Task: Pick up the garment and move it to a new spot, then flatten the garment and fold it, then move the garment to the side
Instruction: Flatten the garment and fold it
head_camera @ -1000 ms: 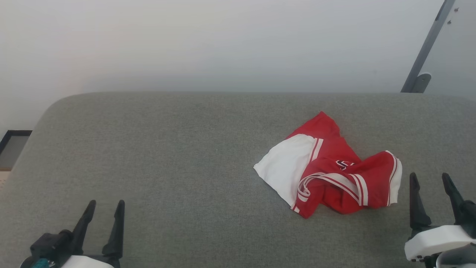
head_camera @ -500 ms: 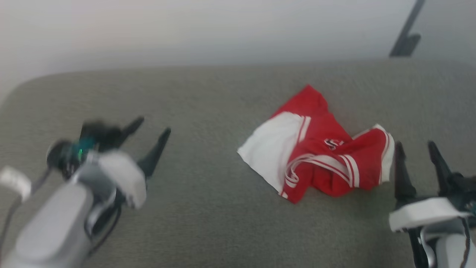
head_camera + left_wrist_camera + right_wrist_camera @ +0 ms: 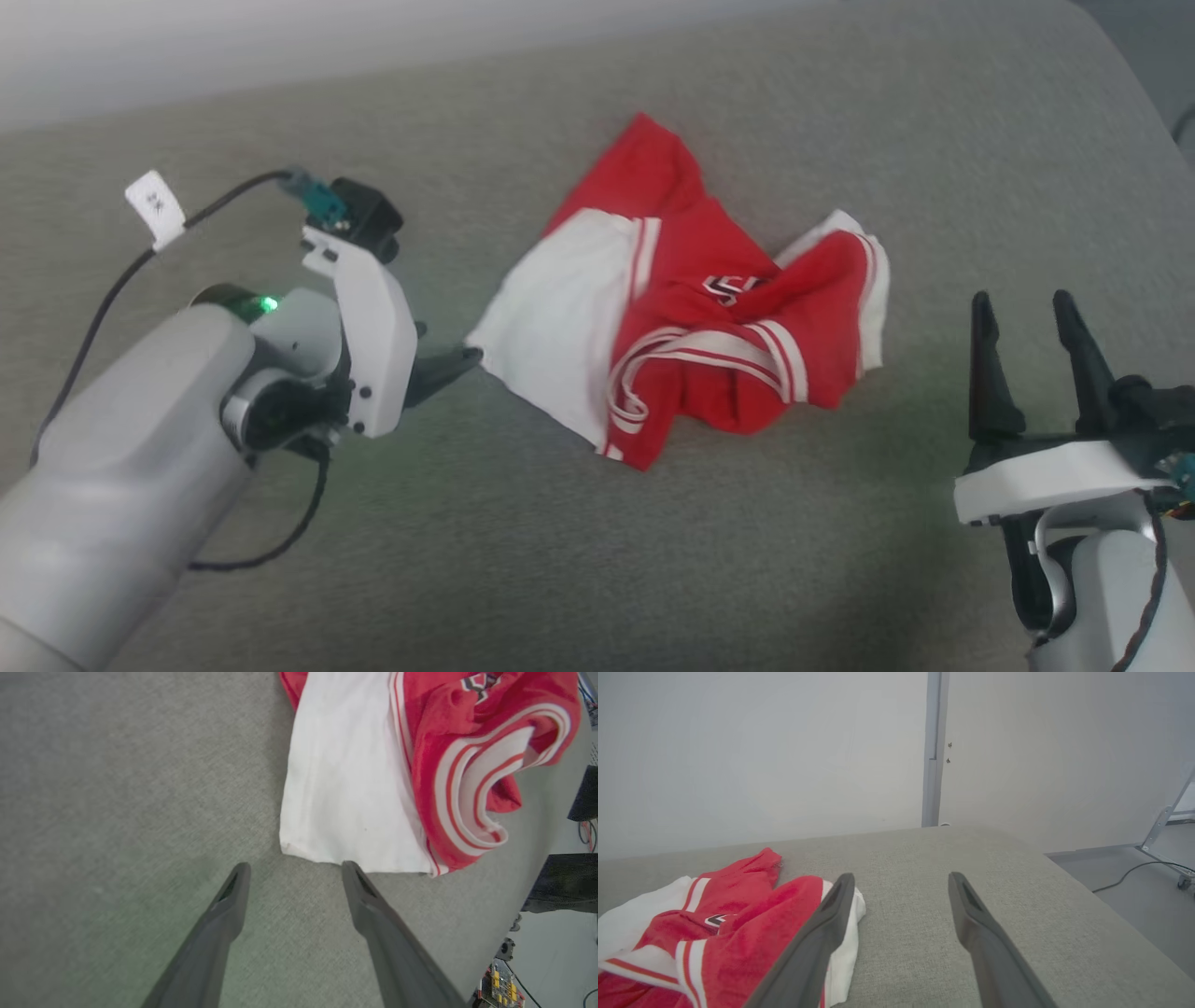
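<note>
While right pincer (image 3: 1019,299) hangs released nearby, left pincer (image 3: 295,865), also released, nearly touches garment (image 3: 709,327) dead ahead, white hem first.

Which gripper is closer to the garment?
Left. The left gripper is right at the white edge of the garment; the right gripper stands apart on its other side.

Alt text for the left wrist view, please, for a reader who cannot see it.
A crumpled red garment with a white sleeve end and striped trim lies on a grey cushioned surface. The left gripper points at its white edge, fingers open and holding nothing.
</note>
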Controlling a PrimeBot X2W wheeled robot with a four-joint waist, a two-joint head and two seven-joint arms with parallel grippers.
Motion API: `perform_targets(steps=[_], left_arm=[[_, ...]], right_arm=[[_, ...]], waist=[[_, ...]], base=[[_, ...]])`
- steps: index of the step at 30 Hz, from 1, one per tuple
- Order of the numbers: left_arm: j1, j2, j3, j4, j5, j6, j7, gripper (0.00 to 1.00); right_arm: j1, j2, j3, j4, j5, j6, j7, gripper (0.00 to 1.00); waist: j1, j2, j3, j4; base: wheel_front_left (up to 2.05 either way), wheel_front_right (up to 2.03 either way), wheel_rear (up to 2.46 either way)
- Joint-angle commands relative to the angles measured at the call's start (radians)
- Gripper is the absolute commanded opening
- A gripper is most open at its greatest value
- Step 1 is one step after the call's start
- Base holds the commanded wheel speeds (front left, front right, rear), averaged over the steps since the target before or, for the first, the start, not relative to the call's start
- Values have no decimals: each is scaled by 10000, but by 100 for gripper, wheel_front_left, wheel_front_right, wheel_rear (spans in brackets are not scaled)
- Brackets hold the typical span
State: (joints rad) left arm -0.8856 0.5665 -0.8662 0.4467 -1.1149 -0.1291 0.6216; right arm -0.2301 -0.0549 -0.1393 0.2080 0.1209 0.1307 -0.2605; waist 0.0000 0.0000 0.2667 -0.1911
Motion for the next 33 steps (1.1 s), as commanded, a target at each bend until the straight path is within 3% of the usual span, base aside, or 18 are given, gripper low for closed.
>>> perform_targets(steps=[1,10,11,12,13,23,33], left_arm=[[-252,72,-79,64,-68,-17,25,100],[-741,-22,-1298,957,-971,-17,586,100],[-755,-32,-1426,965,-1056,-16,607,79],[-735,-51,-1539,956,-1162,-16,678,30],[-723,-55,-1616,940,-1259,-16,721,0],[-1255,236,-1767,795,-1998,-16,-56,0],[-390,1562,-1405,997,-2805,-16,-1102,0]], right_arm=[[-78,57,3,-51,133,1,-58,100],[-294,52,221,-235,696,1,-63,100],[-327,51,210,-238,718,1,-63,100],[-347,51,190,-239,728,1,-63,100],[-367,51,169,-238,724,1,-64,100],[-174,46,-109,-224,328,1,-63,100],[94,45,-353,-106,-129,1,-63,100]], waist=[[0,0,418,-400],[0,0,1078,-862],[0,0,1097,-869],[0,0,1105,-866],[0,0,1104,-854],[0,0,549,-10],[0,0,-11,901]], base=[[0,0,0],[0,0,0],[0,0,0],[0,0,0],[0,0,0],[0,0,0],[0,0,0]])
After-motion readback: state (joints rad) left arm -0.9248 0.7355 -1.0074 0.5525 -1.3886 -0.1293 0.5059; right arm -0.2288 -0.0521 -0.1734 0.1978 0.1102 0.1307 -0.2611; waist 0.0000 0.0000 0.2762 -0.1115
